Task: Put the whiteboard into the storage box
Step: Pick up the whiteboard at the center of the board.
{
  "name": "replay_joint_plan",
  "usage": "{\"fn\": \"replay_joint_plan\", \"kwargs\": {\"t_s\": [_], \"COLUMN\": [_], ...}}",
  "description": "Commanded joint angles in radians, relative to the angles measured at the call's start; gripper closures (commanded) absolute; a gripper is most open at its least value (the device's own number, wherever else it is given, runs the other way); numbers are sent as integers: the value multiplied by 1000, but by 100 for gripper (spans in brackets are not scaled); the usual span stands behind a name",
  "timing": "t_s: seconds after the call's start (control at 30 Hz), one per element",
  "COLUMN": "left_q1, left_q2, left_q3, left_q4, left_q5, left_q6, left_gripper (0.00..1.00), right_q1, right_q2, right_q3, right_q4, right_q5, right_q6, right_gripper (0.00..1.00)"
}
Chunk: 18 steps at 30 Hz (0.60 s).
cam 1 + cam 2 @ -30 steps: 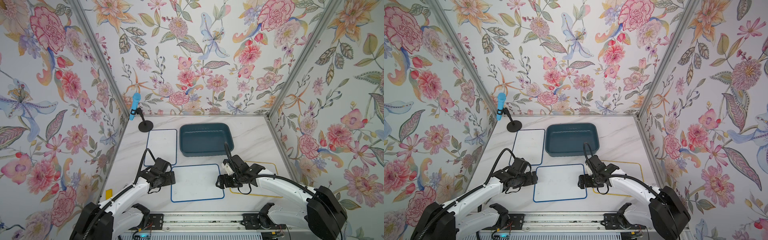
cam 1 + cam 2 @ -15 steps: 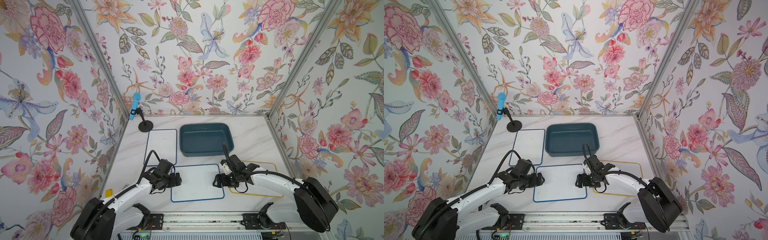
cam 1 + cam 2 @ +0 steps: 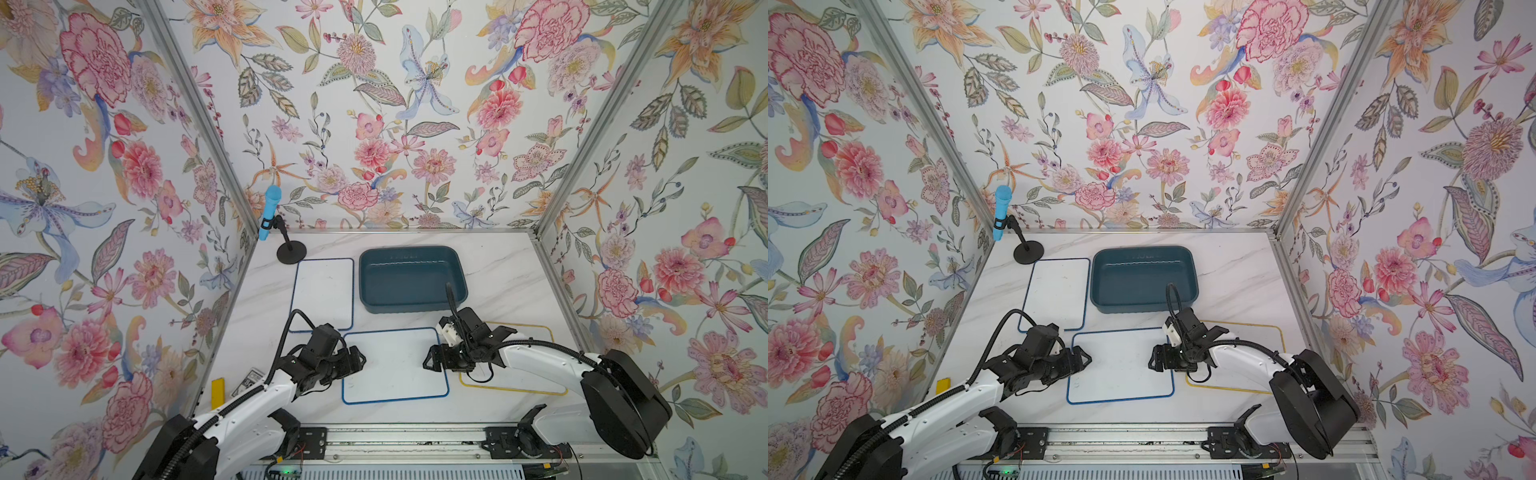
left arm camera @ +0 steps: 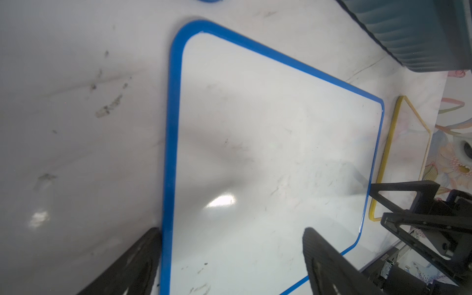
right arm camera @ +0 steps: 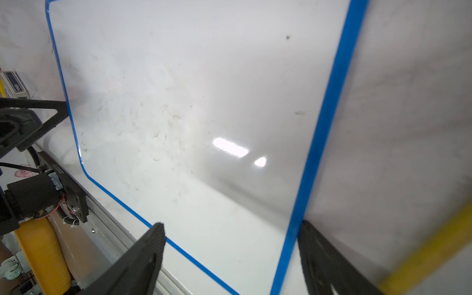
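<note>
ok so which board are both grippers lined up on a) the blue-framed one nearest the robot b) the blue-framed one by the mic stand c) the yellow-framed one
a: in both top views the left gripper and right gripper sit at opposite short edges of the near blue-framed board, and each wrist view shows its frame between open jaws.

I see a glossy, smudged whiteboard, a smooth plastic storage box and a polished marble-look table.

Floral-papered walls, white marble tabletop
</note>
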Motion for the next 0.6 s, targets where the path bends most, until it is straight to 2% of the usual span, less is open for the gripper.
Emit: {"fn": "replay_joint_plan", "kwargs": {"t_s": [0.0,0.3,0.4,0.57], "left_q1": [-20,-21,-20,-24], "left_q2": [-6,-61,-74,-95], "left_q3": [-27,-43,-31,-20], "left_q4": [170,344,364,391], "left_q5": [229,305,312,344], "left_q6": [-100,-213,-230,-243], "left_gripper": [12,15,20,18], "right_q1": [70,89,88,88], "right_q2": [111,123,124,130], "right_q3": [-59,-82,-98,-115], "right_q4": [50,111,136,180], "right_q5": [-105,-101,-106,-113], "right_q6": [11,37,45,45], "right_gripper": [18,18,18,19]}}
